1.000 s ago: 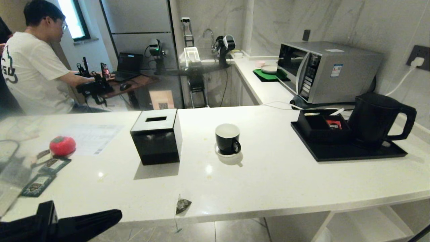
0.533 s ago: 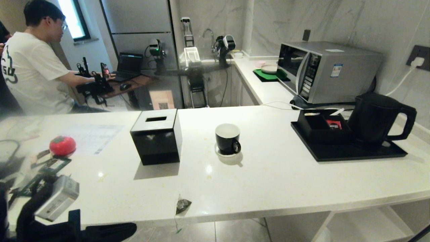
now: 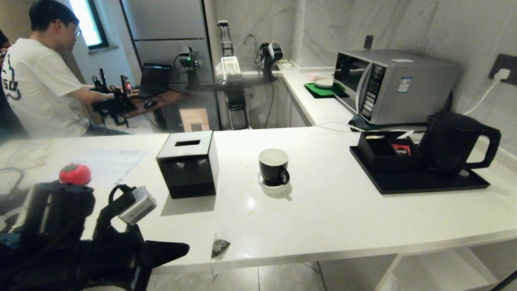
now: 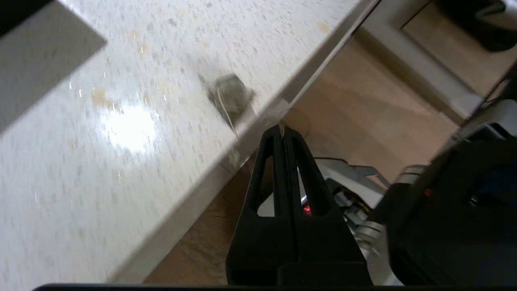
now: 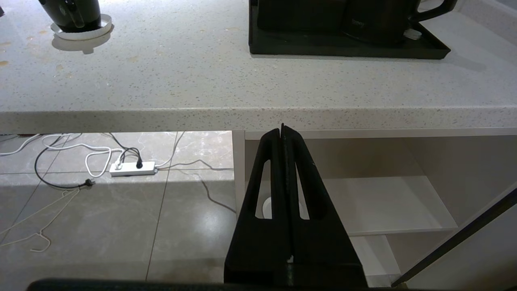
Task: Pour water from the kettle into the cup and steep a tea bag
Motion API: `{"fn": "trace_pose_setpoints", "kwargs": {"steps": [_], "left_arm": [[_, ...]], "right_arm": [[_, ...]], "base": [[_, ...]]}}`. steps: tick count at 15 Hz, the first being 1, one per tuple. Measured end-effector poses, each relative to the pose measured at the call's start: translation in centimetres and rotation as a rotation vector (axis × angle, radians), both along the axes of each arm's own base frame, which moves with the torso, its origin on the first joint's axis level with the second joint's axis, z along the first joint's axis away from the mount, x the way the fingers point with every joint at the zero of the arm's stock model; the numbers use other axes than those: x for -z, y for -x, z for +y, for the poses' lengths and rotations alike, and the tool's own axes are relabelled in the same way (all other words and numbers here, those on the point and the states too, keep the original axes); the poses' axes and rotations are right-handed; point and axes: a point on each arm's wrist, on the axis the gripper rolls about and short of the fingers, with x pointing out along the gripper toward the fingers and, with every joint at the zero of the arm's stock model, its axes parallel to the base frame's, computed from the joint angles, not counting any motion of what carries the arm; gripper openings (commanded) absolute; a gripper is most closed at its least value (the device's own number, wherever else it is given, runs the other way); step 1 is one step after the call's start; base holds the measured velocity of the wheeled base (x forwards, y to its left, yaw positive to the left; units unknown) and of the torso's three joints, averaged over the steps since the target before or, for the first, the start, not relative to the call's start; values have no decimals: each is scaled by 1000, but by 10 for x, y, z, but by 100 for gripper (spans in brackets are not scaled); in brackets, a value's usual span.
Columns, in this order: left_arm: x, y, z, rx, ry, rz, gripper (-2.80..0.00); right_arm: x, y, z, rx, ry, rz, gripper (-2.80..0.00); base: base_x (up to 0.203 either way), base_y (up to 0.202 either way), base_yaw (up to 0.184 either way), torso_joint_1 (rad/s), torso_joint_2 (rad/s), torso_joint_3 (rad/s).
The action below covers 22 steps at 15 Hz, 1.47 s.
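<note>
Left gripper [image 3: 177, 249] was at the near-left edge of the counter [image 3: 323, 218], jaws pressed fully together, nothing between them, not touching anything. In the left wrist view its tips [image 4: 281, 131] sat just off the counter edge, pointed toward the tea bag [image 4: 230, 93] but apart from it.

Right gripper [image 5: 282, 130] was out of the head view; its wrist view showed it below the counter's front edge, jaws also fully together and empty.

Tea bag [image 3: 220, 245] lay on the counter right at the near edge, just beside the left gripper tips, string hanging over the edge.

Cup [image 3: 274, 166] stood upright on its saucer [image 3: 266, 184] mid-counter, handle toward the near right. Inside looked white; couldn't tell if anything was in it.

Kettle [image 3: 450, 142] stood upright on the black tray [image 3: 404, 184] at the right, handle pointing right, well apart from the cup. A black box [image 3: 385, 151] on the same tray, touching or just beside the kettle, held a small red packet [image 3: 401, 150].

Tissue box [image 3: 188, 163] was left of the cup. Red round object [image 3: 75, 174] sat far left, behind the left arm. Microwave [image 3: 394, 85] was behind the tray. A person [image 3: 40, 76] sat at a desk in the background.
</note>
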Motion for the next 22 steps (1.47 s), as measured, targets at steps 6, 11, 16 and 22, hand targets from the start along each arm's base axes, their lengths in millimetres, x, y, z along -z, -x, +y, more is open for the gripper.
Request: {"fn": "trace_pose_setpoints", "kwargs": {"steps": [6,11,16,22], "left_arm": [[-1,-47,-35,26,-55,-9,-280],[2,-56,-43,45,-96,94,0],[-3,-60,-48,26,-119,64,0],[0,-56,-47,-13,-173,64,0]], "right_arm": [[0,0,0,0,0,2,-280],[0,0,0,0,0,3,-280],[0,0,0,0,0,3,-280],[0,0,0,0,0,3,-280]], "base": [[0,0,0,0,0,0],[0,0,0,0,0,0],[0,0,0,0,0,0],[0,0,0,0,0,0]]}}
